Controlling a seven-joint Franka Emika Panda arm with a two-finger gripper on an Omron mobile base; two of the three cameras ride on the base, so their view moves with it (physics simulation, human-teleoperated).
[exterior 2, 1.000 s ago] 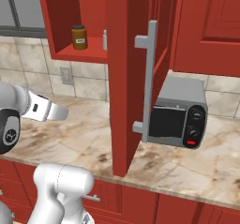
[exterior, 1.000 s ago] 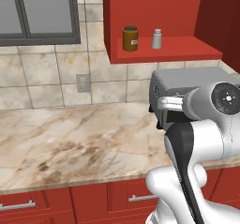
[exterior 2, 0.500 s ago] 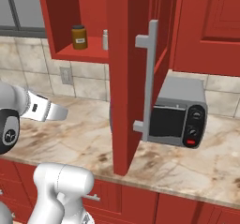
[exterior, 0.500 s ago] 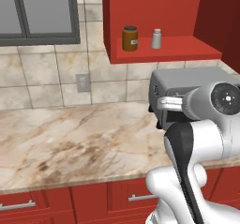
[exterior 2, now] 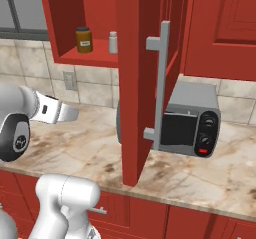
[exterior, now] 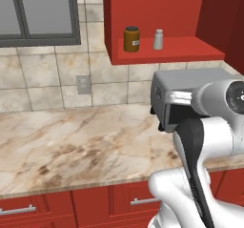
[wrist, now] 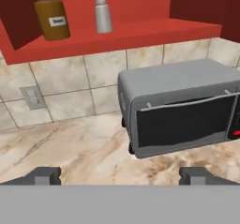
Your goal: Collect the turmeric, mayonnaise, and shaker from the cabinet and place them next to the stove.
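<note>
Up on the red wall cabinet's (exterior: 171, 50) open shelf stand the amber-brown turmeric jar (exterior: 131, 39) and small grey shaker (exterior: 158, 39) — untouched; hand (wrist: 120, 176) spread apart, empty — collecting not begun.

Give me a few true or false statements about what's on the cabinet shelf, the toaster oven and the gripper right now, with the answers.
1. The turmeric and the shaker stand upright on the cabinet shelf. True.
2. The shaker is to the left of the turmeric in the hand view. False: it stands to the right.
3. The gripper holds the turmeric. False: it is open and empty.
4. A grey toaster oven sits on the counter below the cabinet. True.
5. The cabinet door is shut. False: it stands open.
</note>
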